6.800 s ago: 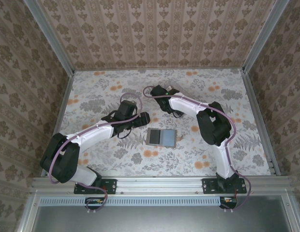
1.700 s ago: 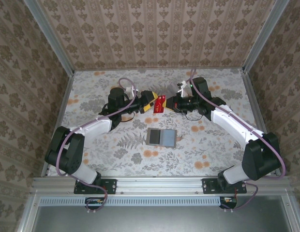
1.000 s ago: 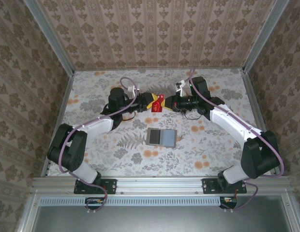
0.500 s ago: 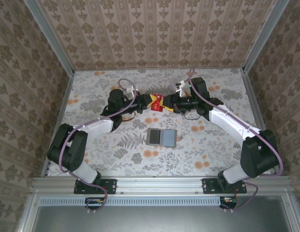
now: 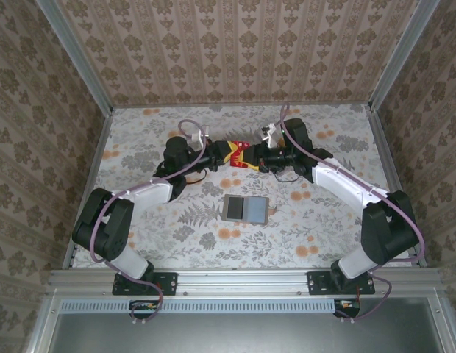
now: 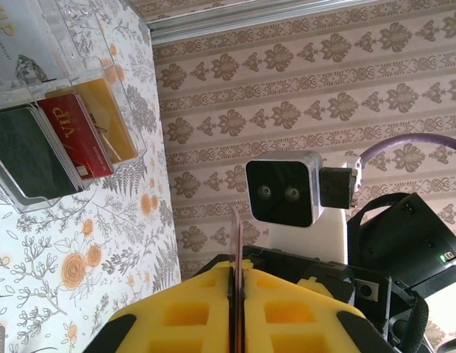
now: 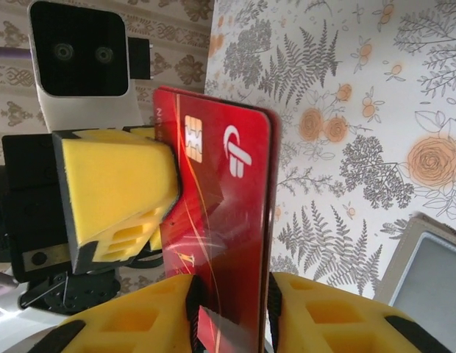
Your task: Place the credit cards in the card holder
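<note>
My left pincer (image 6: pixel 237 298) is clamped on the thin red plastic credit card (image 7: pixel 228 184), midair over the surface's (image 5: pixel 140 220) far middle; right pincer (image 7: pixel 232 312) stands slightly apart around it. Stiff, light, slick: I'd grip flat faces near an edge.

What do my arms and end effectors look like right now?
The left arm and right arm have white links and bulky black joints, with a purple cable looping along each. The left end effector and right end effector each have yellow foam pads on black hardware and a white, black-faced camera box.
</note>
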Tool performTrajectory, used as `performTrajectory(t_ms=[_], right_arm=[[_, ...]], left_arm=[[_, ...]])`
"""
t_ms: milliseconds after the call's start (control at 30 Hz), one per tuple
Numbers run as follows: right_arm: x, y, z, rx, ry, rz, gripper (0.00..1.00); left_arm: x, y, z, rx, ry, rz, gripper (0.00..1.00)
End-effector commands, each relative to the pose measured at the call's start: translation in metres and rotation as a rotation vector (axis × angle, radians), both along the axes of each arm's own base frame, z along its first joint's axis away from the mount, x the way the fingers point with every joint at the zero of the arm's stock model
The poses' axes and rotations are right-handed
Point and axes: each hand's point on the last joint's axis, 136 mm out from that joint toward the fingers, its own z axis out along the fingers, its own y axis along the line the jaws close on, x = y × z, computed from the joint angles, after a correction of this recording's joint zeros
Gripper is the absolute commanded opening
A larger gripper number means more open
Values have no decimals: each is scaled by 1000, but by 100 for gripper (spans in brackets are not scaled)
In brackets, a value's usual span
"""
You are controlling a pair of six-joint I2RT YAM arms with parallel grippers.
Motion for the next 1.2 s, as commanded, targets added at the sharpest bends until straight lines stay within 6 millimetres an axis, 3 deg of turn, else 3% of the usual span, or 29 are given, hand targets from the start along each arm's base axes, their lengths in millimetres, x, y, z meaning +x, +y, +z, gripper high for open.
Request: performTrajectory(t_ms=[0, 167, 1167], right_arm=[[9, -12, -8, -66, 9, -64, 32], [9, -14, -10, -72, 21, -73, 31], [9, -31, -13, -76, 33, -127, 28]], left_arm=[[-8, -2, 23, -58, -63, -25, 14], [-8, -3, 24, -71, -69, -27, 19], [-3, 2, 18, -63, -60, -6, 19]])
